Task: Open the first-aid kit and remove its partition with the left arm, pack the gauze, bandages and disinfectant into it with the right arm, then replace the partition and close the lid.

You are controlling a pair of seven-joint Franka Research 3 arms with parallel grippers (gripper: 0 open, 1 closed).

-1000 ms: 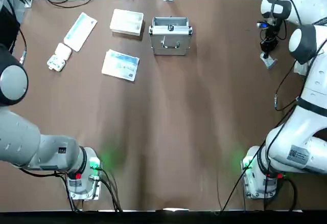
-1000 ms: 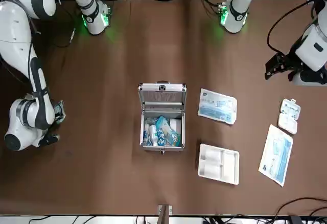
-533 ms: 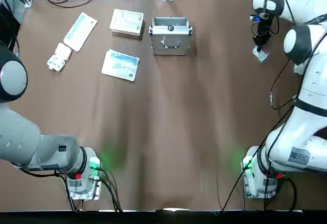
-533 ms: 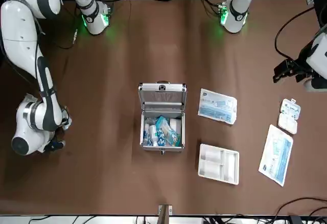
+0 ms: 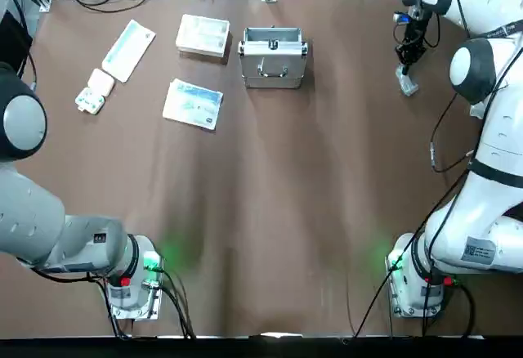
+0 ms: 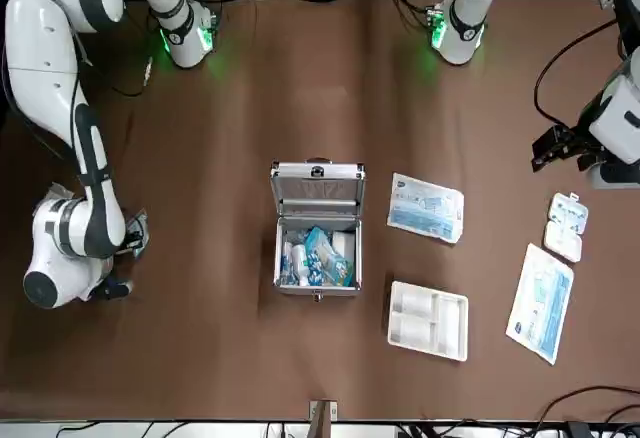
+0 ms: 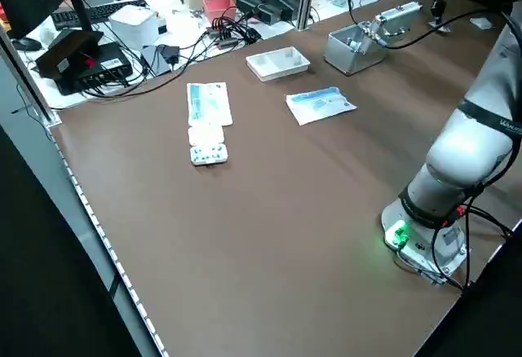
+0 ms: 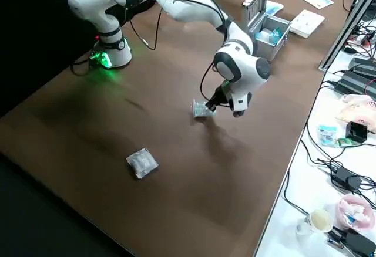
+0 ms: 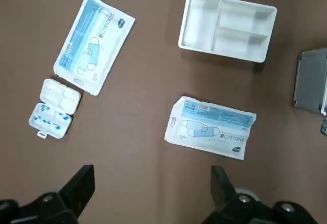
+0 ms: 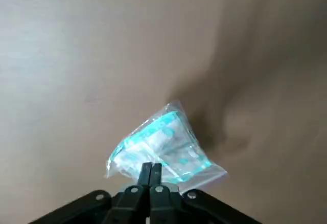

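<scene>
Pinched together, the right gripper (image 10: 151, 172) jaws hold a crinkly clear teal-printed packet (image 10: 162, 149); left gripper (image 9: 153, 196) jaws spread wide above the table (image 9: 143, 70).

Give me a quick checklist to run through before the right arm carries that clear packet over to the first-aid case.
1. Right gripper shut on the clear packet: ok.
2. Packet clear of the table: cannot tell.
3. Lid standing open on the case: ok.
4. Partition out of the case, lying on the table beside it: ok.
5. Room left in the case: cannot tell; items already lie inside.
6. Left gripper open, over the packets and away from the case: ok.
</scene>
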